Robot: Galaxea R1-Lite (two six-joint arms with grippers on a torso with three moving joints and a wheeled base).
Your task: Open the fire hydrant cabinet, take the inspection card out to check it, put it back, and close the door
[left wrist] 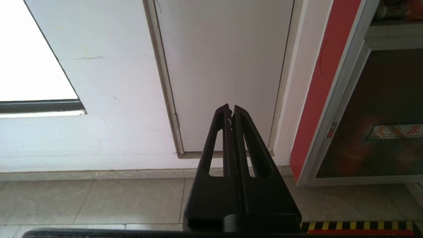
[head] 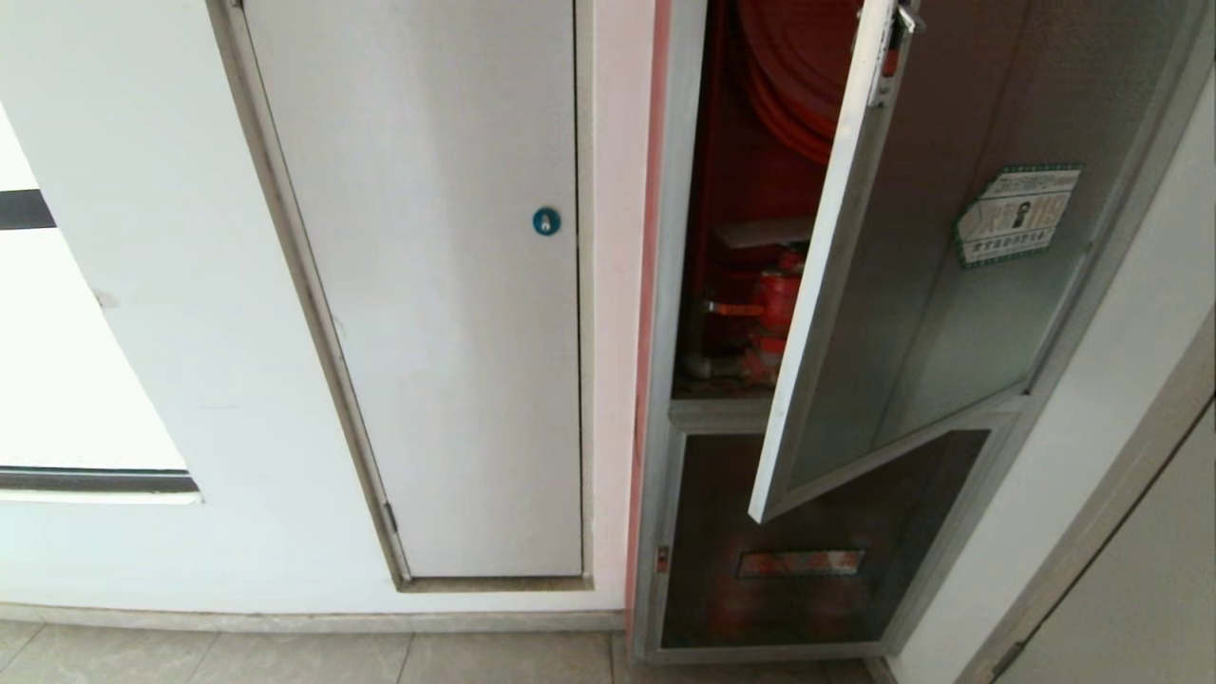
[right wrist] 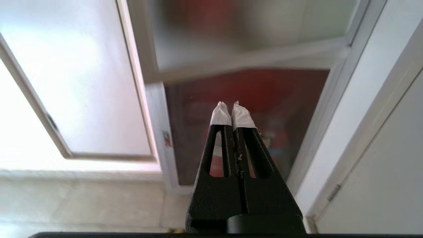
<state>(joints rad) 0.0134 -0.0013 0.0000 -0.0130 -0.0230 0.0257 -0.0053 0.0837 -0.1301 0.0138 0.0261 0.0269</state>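
- Silver aluminium frames the fire hydrant cabinet (head: 665, 285), which stands just right of a plain white door (head: 446, 285) with a round blue lock (head: 546, 221).
- Its smoked-glass door (head: 950, 285) hangs part-way open, swung out on its right-hand hinges, with a green-edged sticker (head: 1016, 216) on the glass. So the opening step looks begun or done; taking out, checking and returning the card and closing the door all seem left.
- Inside the red interior sit a red hose reel (head: 788, 76) high up and a red valve (head: 774, 304) lower down.
- A white card, likely the inspection card, lies inside the open cabinet, above the red valve.
- Below, a smaller dark panel (head: 817, 532) with a red-and-white label stays closed.
- The right gripper (right wrist: 231, 107), white-taped tips pressed together and empty, points at that lower panel.
- The left gripper (left wrist: 231, 109), fingers together and empty, faces the white door, parked.
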